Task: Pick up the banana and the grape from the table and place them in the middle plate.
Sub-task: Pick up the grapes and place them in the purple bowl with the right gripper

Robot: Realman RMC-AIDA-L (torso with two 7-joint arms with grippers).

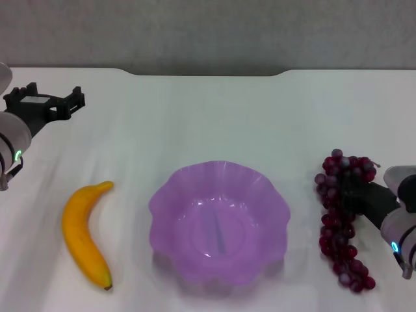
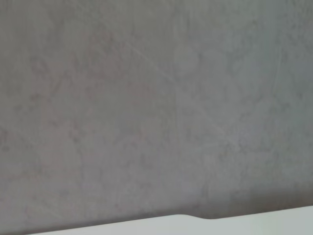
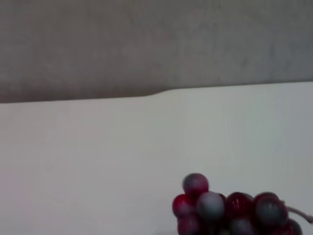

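on table (image 1: 195,117), head view: right gripper (image 1: 354,195) down in grape (image 1: 343,218) bunch right of middle plate (image 1: 219,221), closure unclear; banana (image 1: 84,234) left of plate; left gripper (image 1: 55,104) spread, idle. right wrist view: grape top only. pinch stem firmly, lift straight.

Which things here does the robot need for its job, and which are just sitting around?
For the job:
banana
grape
middle plate
table
right gripper, at the grape
left gripper, far from the banana

Just lying about:
nothing else
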